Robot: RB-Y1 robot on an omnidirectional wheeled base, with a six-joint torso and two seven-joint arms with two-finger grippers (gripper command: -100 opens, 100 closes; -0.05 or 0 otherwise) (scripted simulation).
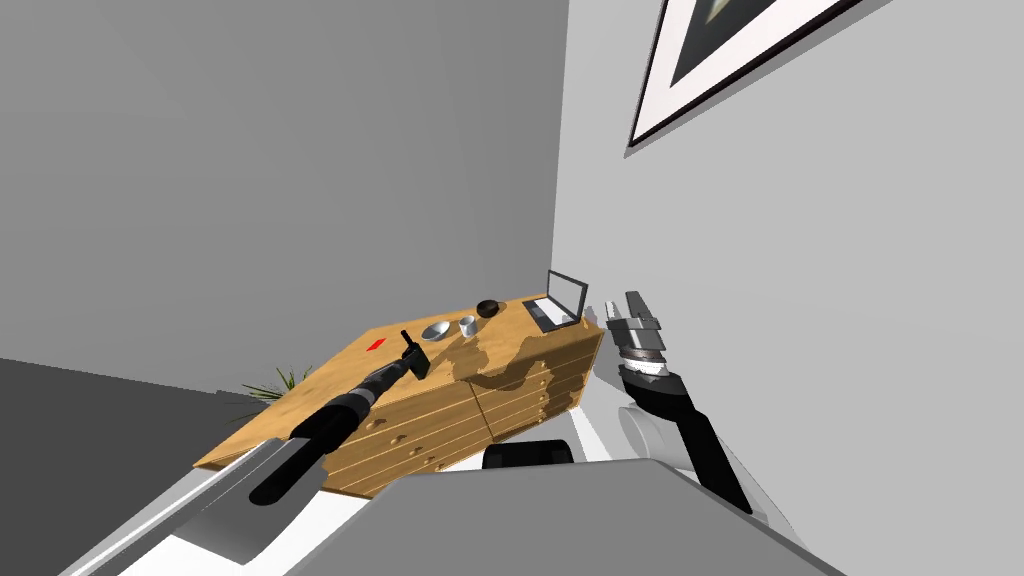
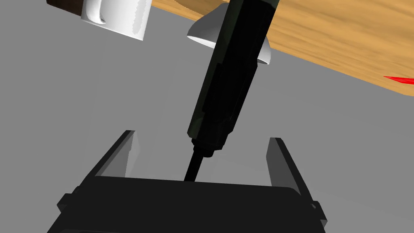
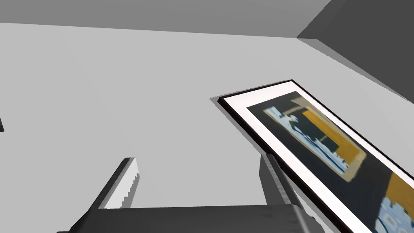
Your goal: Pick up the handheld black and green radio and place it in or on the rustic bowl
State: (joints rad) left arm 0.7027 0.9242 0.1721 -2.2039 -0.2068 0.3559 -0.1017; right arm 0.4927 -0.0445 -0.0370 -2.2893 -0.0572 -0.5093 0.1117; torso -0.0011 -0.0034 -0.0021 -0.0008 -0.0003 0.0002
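Note:
The radio [image 2: 226, 81] is a long black body with a thin antenna, and it lies lengthwise between the fingers of my left gripper [image 2: 202, 135]. The antenna end is nearest the gripper's body. Both fingers stand wide apart and neither touches the radio. Just behind the radio, a pale grey bowl [image 2: 265, 50] rests on the wooden dresser top [image 2: 343, 36]. In the head view my left gripper [image 1: 418, 365] is over the dresser with the antenna of the radio [image 1: 407, 343] poking out, close to the grey bowl [image 1: 436, 330]. My right gripper [image 1: 625, 305] is open, raised beside the dresser's right end.
On the dresser [image 1: 500, 400] a white cup [image 1: 467, 325] stands right of the grey bowl, then a small dark bowl [image 1: 488, 308] and an open laptop [image 1: 558, 300]. A red flat item [image 1: 375, 345] lies left of my gripper. A plant [image 1: 275, 385] stands behind; walls meet at the corner.

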